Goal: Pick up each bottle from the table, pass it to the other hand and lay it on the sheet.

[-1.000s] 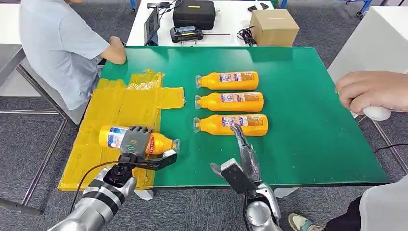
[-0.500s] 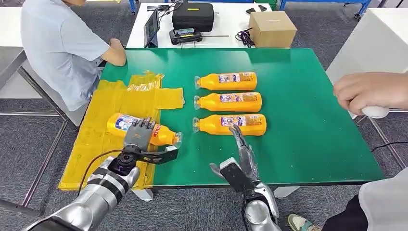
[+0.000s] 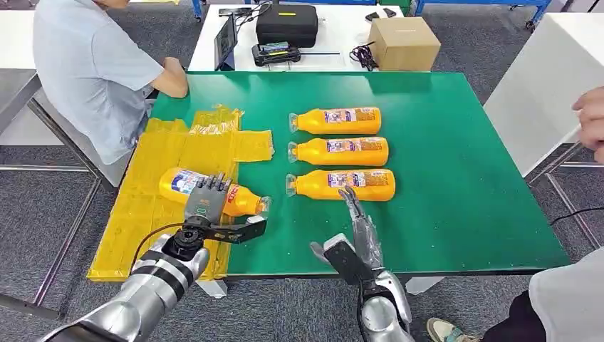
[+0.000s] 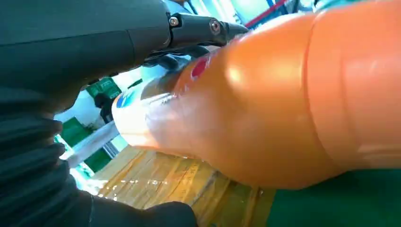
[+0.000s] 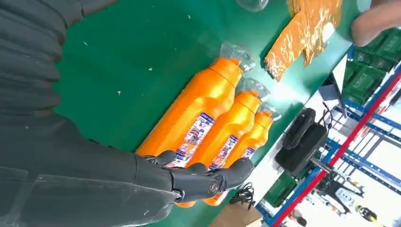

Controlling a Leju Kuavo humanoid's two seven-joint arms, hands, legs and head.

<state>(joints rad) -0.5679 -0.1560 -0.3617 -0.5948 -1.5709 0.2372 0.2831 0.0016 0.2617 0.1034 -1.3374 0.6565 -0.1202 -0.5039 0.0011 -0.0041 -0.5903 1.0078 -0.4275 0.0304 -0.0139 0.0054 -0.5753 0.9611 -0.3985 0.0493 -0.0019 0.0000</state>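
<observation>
1. Gripping an orange bottle, the left hand has its fingers wrapped over the bottle's middle, thumb reaching out under the neck side.
2. Held bottle lies sideways over the yellow sheet, at the sheet's edge nearest the bare mat; the clear cap pokes out past that edge over the green table.
3. Left wrist view: the bottle's orange body is right against the palm, dark fingers curled over the top of it, sheet below. Cannot tell whether the bottle touches the sheet or hangs just above it.
4. Right hand holds nothing; fingers are stretched out straight and apart, pointing toward the nearest bottle, fingertips just short of it or barely at its side.
5. Right wrist view: fingers extended over the label end of the near bottle, nothing in the grasp.
6. Three more bottles lie on the table in a row, side by side, caps pointing toward the sheet: far bottle, middle bottle, near bottle.
7. A person in a light blue shirt sits at the far left corner, forearm on the table edge.
8. Another person's hand shows at the right edge.
9. Behind the green table: a white table with a black case and a cardboard box.
</observation>
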